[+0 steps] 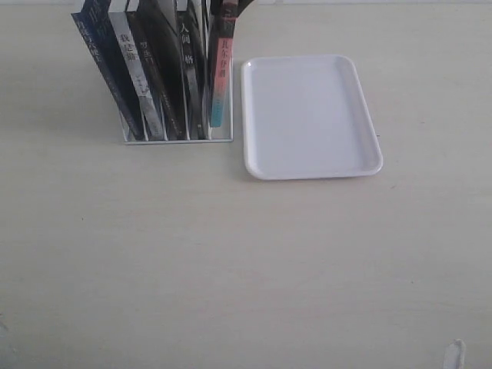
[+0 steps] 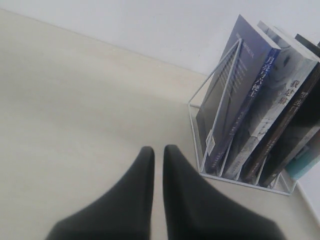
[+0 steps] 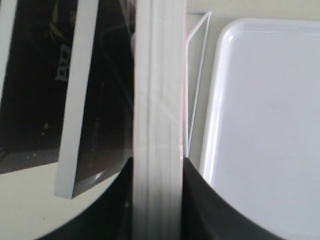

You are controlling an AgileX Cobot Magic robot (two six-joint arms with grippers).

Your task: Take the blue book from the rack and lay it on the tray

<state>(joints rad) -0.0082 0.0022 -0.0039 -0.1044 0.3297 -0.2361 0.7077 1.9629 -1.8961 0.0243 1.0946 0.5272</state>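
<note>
The blue book (image 1: 104,68) stands slanted at the left end of the white wire rack (image 1: 177,140), its dark blue spine (image 2: 245,105) facing out. The white tray (image 1: 307,115) lies flat just right of the rack with nothing on it. My right gripper (image 3: 157,165) is at the rack's right end, shut on the page edge of the pale book (image 3: 157,100) with the pink-teal spine (image 1: 221,77), next to the tray (image 3: 270,125). My left gripper (image 2: 158,150) hovers over bare table short of the rack (image 2: 220,85), its fingers together and holding nothing.
Between the blue and pale books stand a grey-white spined book (image 1: 137,73) and black-spined books (image 1: 165,69). The light wooden table (image 1: 246,261) stretches in front of rack and tray. A wall rises behind the rack in the left wrist view.
</note>
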